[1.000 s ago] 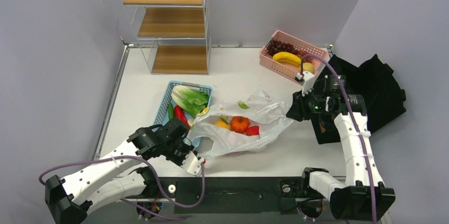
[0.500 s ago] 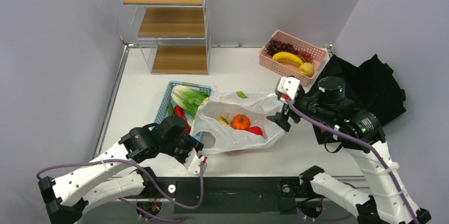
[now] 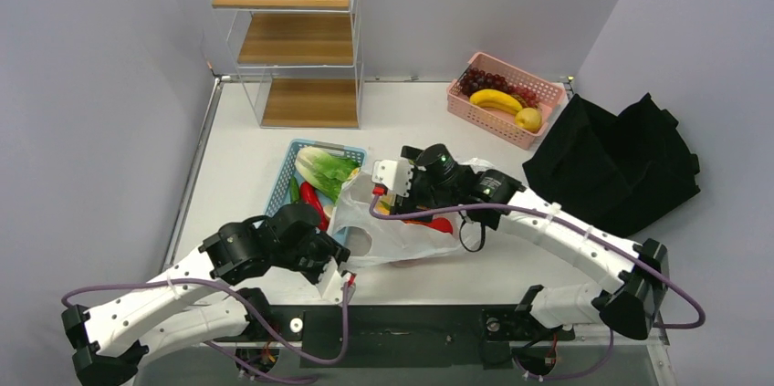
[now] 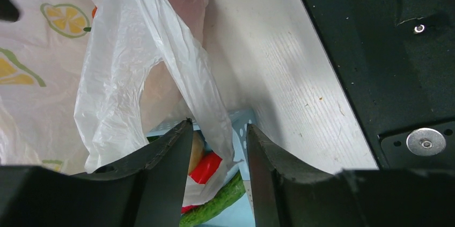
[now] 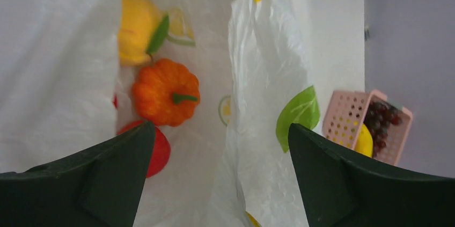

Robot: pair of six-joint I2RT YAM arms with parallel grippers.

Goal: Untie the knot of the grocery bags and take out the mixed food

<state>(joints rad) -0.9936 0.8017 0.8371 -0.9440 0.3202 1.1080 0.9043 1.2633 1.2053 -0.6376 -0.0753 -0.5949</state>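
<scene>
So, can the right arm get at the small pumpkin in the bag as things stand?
Probably yes: the right end effector hangs open over the gaping grocery bag, and the pumpkin lies uncovered inside it.

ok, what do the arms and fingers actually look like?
The left arm and right arm have white link shells with black joints and bases. A purple cable runs loosely along each. White blocks sit at the wrists. Fingers are matt black wedges, unmarked.
</scene>
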